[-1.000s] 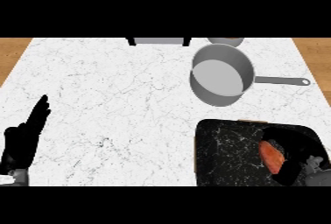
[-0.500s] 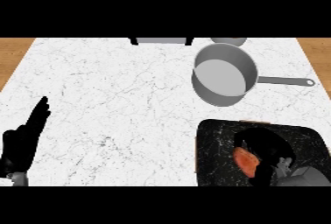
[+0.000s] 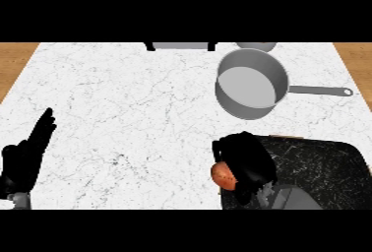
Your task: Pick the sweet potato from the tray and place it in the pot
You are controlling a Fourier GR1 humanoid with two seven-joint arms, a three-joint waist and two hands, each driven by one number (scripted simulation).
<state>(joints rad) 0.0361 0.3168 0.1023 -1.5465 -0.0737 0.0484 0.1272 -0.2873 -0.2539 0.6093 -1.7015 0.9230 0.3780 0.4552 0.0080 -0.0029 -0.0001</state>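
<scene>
Orange sweet potato (image 3: 223,176), long axis toward the pot (image 3: 251,90), sits clasped in the right robot hand (image 3: 247,165).

The pot (image 3: 251,91) sits on the counter (image 3: 131,123) toward one o'clock, its handle pointing to three o'clock. The tray (image 3: 320,167) lies at about four o'clock, in front of the pot. The sweet potato (image 3: 223,177) is at the tray's left edge, in the right hand (image 3: 247,165); the left hand (image 3: 25,160) rests at eight o'clock.
</scene>
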